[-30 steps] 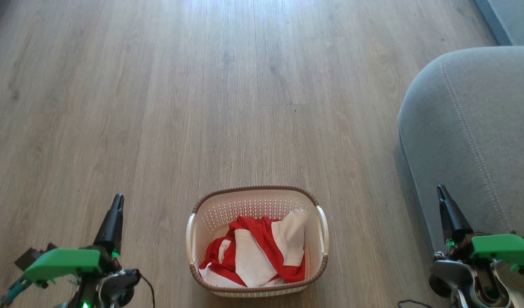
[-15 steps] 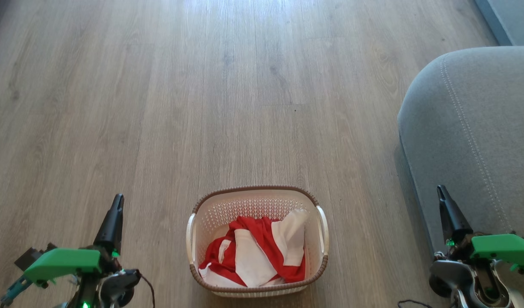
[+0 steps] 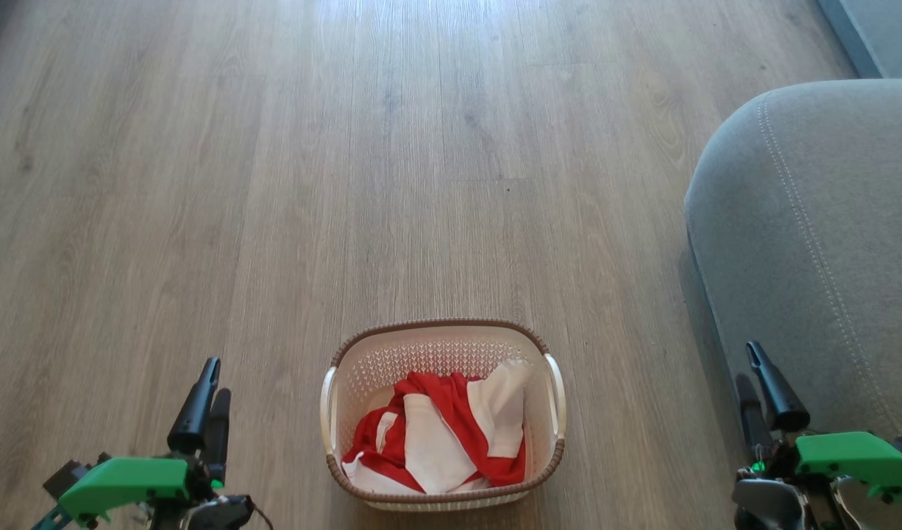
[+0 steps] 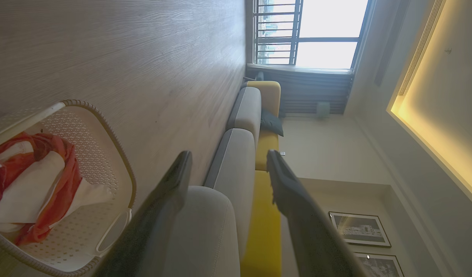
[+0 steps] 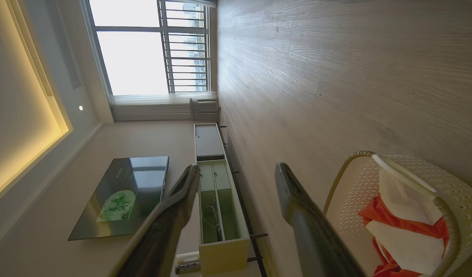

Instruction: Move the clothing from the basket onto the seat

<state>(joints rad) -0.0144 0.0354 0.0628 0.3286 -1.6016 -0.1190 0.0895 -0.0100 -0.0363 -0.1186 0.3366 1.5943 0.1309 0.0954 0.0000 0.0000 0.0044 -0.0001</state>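
Note:
The cream basket [image 3: 440, 324] stands on the wooden floor just in front of me, and the red and white clothing [image 3: 436, 434] lies crumpled inside it. To its right rises the grey seat [image 3: 826, 221] with pale stitching. My left gripper [image 3: 216, 379] hangs open to the left of the basket, holding nothing. My right gripper [image 3: 747, 363] is open beside the seat's front edge, also holding nothing. In the left wrist view the open gripper [image 4: 228, 159] frames the seat [image 4: 205, 231], with the basket [image 4: 122, 165] and clothing [image 4: 32, 184] at left. In the right wrist view the open gripper [image 5: 238, 171] has the basket [image 5: 447, 215] and clothing [image 5: 405, 231] at right.
Bare wooden floor [image 3: 392, 162] stretches ahead of the basket. A sofa with yellow backs [image 4: 265, 161] runs toward a window. Across the room a television [image 5: 124, 196] hangs above a low cabinet [image 5: 216, 192].
Both grippers have gone from shut to open, each now showing two separate fingers. Both have sunk slightly lower in the head view. Basket and clothing have not moved.

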